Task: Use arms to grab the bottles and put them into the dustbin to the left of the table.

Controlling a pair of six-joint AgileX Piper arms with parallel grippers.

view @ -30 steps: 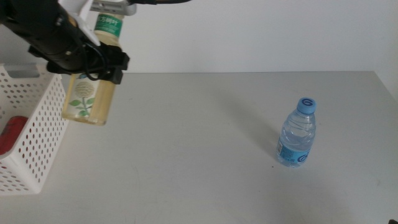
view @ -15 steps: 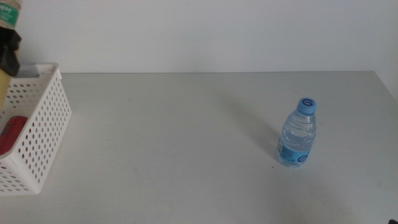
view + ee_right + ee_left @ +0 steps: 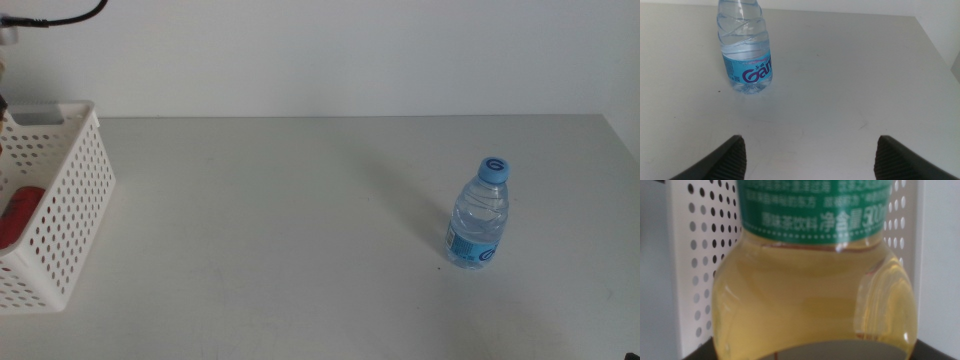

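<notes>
Over the white dustbin, the left gripper clamps the tea bottle; a red can lies inside. Well away, the water bottle stands before the right gripper, jaws apart.

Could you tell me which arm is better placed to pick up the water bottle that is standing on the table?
The right. Its gripper is open with the water bottle standing just ahead, while the left gripper is shut on the tea bottle by the dustbin.

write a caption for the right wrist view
Right gripper, jaws open, waits above the table short of the upright water bottle.
</notes>
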